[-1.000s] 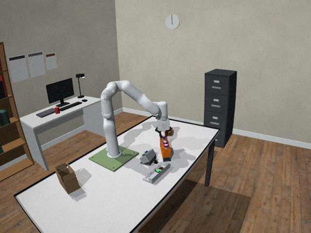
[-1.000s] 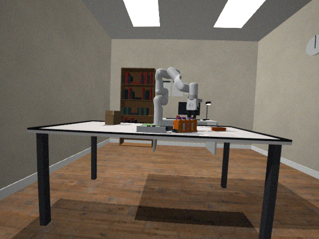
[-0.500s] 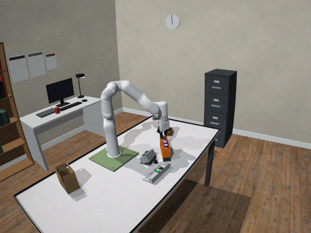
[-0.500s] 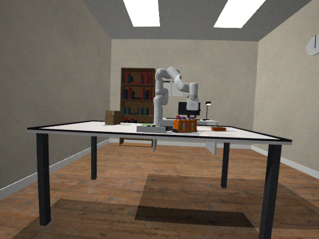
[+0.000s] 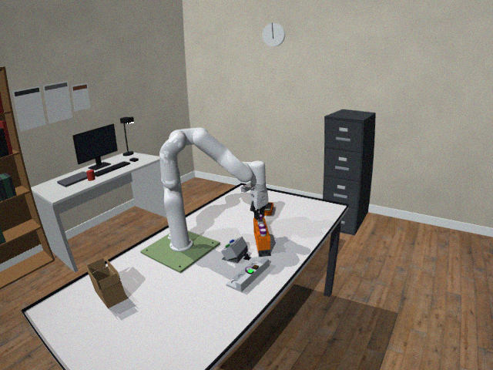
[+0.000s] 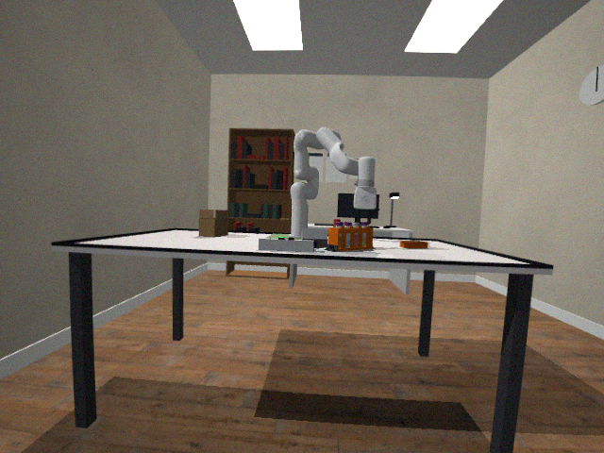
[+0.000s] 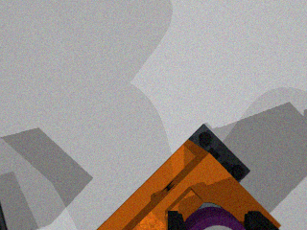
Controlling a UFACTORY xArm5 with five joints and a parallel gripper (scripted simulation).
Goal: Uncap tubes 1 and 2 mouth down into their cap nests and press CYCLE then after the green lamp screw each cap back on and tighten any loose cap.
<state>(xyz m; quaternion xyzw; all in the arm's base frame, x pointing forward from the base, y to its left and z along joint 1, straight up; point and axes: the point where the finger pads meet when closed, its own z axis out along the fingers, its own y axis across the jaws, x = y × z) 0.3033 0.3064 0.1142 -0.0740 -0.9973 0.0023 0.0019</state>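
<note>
Clock directions are from the top view, 12 = away from the camera.

- Nearest: cardboard box (image 5: 106,281) on the bench (image 5: 167,318), at roughly 9 o'clock from the cap tray (image 5: 239,283). Not part of the job.
- The green lamp (image 5: 250,270) on the cap tray was lit. My read: the aspirate step had ended, so steps 1 and 2 were done. The nests were too small to tell whether a cap sat in any of them.
- Key housing (image 5: 235,250) sat just beside the tray at 11 o'clock. I couldn't tell whether either key glowed.
- The orange decapping station (image 5: 263,240) ran from the tray's 12 o'clock towards the far edge, with purple caps showing along its top.
- The end effector (image 5: 259,215) stood vertical over the station's far end. In the wrist view the dark fingers flanked a purple cap (image 7: 211,220), clenched on it. The cap sat over its tube in the station, not in a nest. Counting from the arm's base, that end tube should be tube 1.
- Furthest: a small orange block (image 5: 269,208) at 1 o'clock from the end effector, apart from it.

Judgement: well past halfway, and this was either recapping (step 3) or a tightness check. Probably left: seat this cap to its stop, confirm tube 2's cap and the other caps, release, final key press.
</note>
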